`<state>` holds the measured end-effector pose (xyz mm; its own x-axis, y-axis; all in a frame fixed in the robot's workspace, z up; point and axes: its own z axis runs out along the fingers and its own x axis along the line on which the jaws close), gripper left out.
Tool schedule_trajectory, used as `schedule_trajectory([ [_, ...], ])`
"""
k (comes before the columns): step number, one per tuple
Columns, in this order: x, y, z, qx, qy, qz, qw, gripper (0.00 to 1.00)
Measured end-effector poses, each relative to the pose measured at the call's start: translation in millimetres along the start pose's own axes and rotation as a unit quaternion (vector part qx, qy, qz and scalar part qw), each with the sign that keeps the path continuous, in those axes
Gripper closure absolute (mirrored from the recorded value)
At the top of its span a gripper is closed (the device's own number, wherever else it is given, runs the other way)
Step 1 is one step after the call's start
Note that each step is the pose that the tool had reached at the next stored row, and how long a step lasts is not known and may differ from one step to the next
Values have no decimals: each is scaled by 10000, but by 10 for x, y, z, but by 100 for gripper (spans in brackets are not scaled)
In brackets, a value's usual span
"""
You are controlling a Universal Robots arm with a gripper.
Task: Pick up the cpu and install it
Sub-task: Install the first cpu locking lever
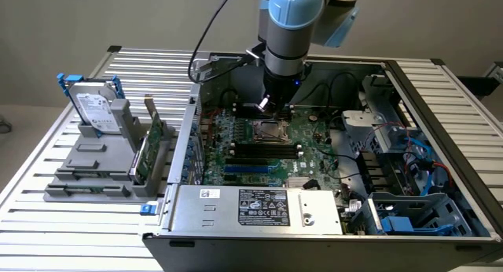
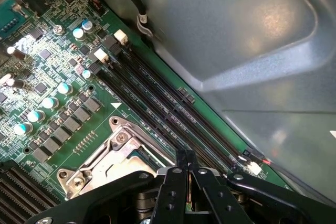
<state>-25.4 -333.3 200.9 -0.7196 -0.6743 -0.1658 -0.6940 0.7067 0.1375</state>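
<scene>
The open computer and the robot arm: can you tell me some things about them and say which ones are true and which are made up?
1. The hard drive stands in a grey holder outside the computer case. True.
2. The jaws are wide open. False: they are shut together.
3. The robot arm hangs over the green motherboard, close to the metal-framed socket. True.
4. The bracket on the hard drive is red. False: it is blue.
5. The case is open, so the parts inside it can be seen. True.
</scene>
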Motion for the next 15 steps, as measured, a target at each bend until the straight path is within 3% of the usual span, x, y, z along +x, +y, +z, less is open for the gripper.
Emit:
schedule_trajectory([
  [8, 4, 11, -21, 0, -2, -1, 10000, 89],
  [15, 122, 152, -114, -15, -14, 0, 10000, 89],
])
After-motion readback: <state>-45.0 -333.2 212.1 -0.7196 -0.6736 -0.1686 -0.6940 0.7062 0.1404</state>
